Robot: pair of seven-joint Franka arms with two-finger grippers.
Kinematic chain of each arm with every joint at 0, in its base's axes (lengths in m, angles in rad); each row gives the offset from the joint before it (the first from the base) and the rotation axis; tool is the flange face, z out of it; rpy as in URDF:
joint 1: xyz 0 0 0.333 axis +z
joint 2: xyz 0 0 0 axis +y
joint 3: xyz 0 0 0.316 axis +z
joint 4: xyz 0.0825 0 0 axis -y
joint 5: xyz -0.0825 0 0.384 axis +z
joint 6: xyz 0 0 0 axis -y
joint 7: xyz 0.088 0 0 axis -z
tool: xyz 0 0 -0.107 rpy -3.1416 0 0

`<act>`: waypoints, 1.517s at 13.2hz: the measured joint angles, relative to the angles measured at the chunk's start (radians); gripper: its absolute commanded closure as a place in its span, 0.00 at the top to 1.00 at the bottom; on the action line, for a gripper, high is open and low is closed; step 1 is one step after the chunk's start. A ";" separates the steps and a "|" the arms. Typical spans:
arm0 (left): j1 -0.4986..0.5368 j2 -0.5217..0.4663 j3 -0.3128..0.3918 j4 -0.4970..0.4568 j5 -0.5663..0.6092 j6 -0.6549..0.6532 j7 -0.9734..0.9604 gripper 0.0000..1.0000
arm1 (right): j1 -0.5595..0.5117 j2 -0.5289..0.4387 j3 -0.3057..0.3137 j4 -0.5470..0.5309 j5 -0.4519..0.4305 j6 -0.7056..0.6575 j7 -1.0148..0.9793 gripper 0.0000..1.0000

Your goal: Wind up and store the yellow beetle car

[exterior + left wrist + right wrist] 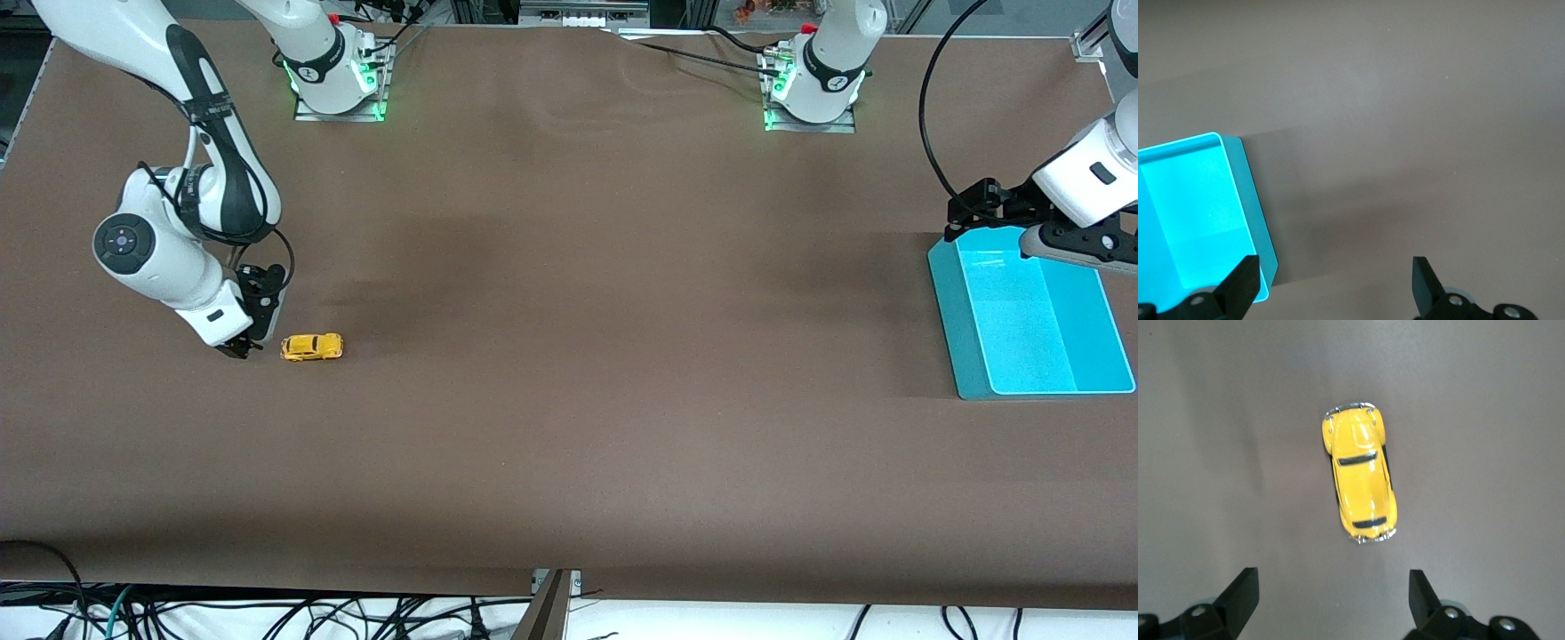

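The yellow beetle car [311, 347] stands on its wheels on the brown table, toward the right arm's end. In the right wrist view the car [1359, 480] lies just ahead of the fingertips, outside the jaws. My right gripper [238, 348] is low by the table next to the car, open and empty [1333, 581]. The cyan tray [956, 329] sits at the left arm's end of the table and holds nothing. My left gripper [960, 218] hovers over the tray's corner farthest from the front camera, open and empty [1335, 267]; the tray's wall [1255, 207] shows beside one fingertip.
The brown table cloth [569, 356] stretches between the car and the tray with nothing on it. The two arm bases [338, 80] stand along the table edge farthest from the front camera. Cables hang below the table's near edge.
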 measured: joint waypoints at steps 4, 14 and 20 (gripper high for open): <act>0.000 0.000 0.000 0.000 0.000 0.000 0.000 1.00 | 0.003 0.019 0.029 -0.019 0.000 0.081 -0.046 0.99; 0.000 0.000 0.000 0.000 0.000 0.000 0.000 1.00 | 0.003 0.110 0.037 -0.020 0.000 0.225 -0.137 0.72; 0.000 0.000 0.000 0.000 0.000 0.000 0.000 1.00 | 0.003 0.110 0.049 -0.018 0.000 0.227 -0.140 0.23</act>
